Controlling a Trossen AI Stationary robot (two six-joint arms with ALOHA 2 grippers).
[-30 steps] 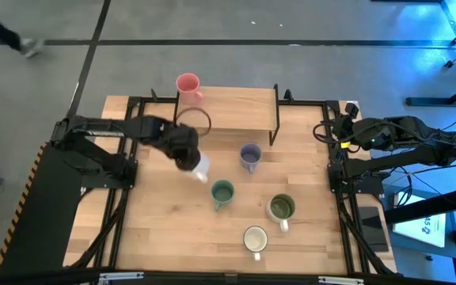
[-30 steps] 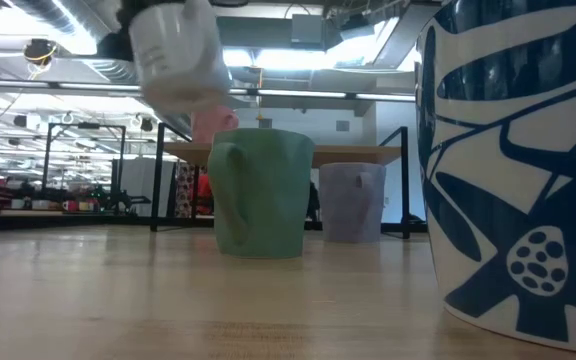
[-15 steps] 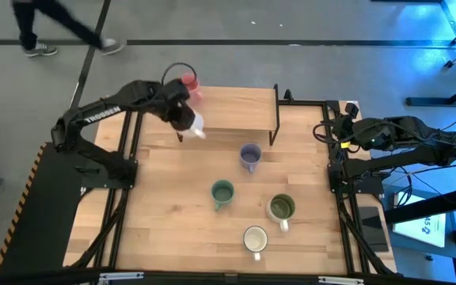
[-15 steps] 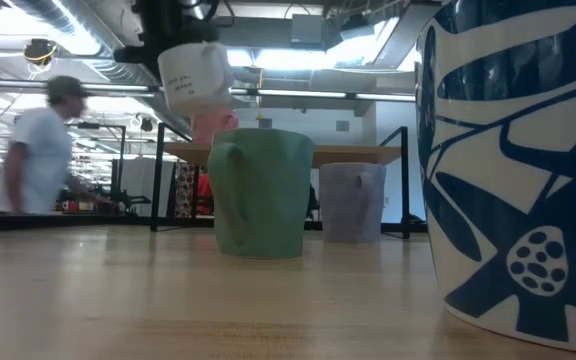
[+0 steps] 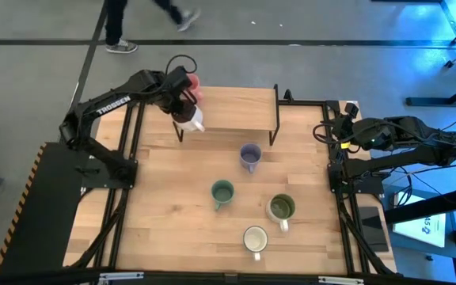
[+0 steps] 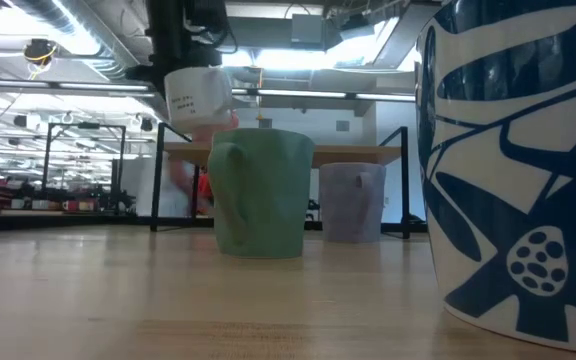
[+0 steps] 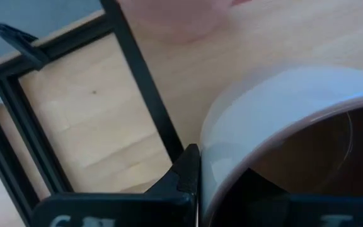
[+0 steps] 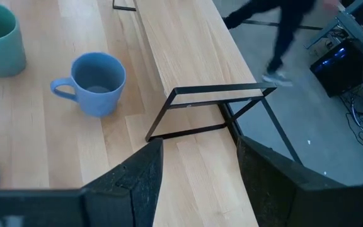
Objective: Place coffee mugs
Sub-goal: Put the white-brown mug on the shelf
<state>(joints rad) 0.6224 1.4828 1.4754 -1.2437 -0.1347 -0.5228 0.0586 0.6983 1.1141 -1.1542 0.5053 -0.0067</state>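
In the upper left of the high view, the left gripper (image 5: 182, 101) is clamped on a white mug (image 5: 195, 120), holding it tilted in the air at the near left corner of the raised wooden shelf (image 5: 240, 108), seemingly just beside the pink mug (image 5: 193, 84) there. The lavender mug (image 5: 249, 156), teal-green mug (image 5: 222, 192), olive-green mug (image 5: 280, 208) and another white mug (image 5: 255, 238) stand on the table (image 5: 165, 229) toward frame centre and lower right. The right gripper (image 8: 197, 161) waits at the right edge, fingers spread.

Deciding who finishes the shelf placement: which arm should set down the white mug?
Left. Its end effector already holds the white mug at the raised shelf, beside the pink mug. The right arm waits off the table.
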